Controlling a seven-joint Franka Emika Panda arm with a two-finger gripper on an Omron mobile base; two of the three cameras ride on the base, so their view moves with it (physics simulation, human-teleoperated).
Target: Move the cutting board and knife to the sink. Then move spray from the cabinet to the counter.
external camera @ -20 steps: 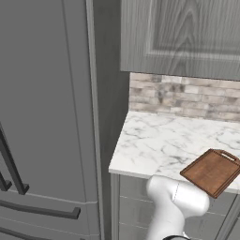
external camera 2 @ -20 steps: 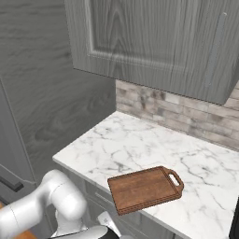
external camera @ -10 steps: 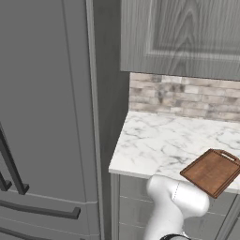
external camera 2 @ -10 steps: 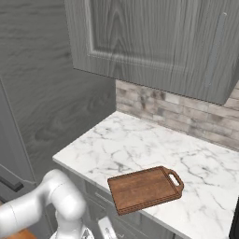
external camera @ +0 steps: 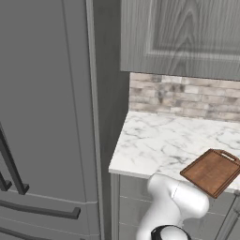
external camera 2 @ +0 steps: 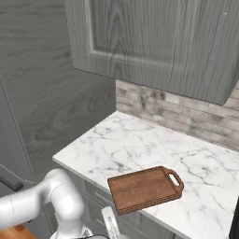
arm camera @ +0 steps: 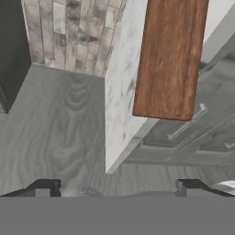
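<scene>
The cutting board (external camera 2: 144, 189) lies flat on the counter (external camera 2: 121, 144) at its front edge, loop handle toward the right. In the left base view the cutting board (external camera: 213, 171) sits at the counter's (external camera: 159, 145) right side. My gripper (arm camera: 117, 189) hangs low in front of the drawers, open wide, with nothing between its fingertips (arm camera: 43, 187). Ahead of it the hand view looks along the cutting board (arm camera: 172, 59), whose near end pokes just past the counter (arm camera: 121, 82) edge. The cabinet (external camera 2: 154, 42) above has its door shut. Knife, spray and sink are out of view.
A tall grey fridge (external camera: 42, 117) with dark handles stands left of the counter. A stone-tile backsplash (external camera 2: 186, 114) runs behind it. Grey drawers (arm camera: 193, 133) with bar handles sit under the worktop. My white arm (external camera 2: 51, 205) bends low at the counter's front.
The hand has shifted slightly up by the drawers in the right base view. The cutting board has not moved and the jaws stay open.
</scene>
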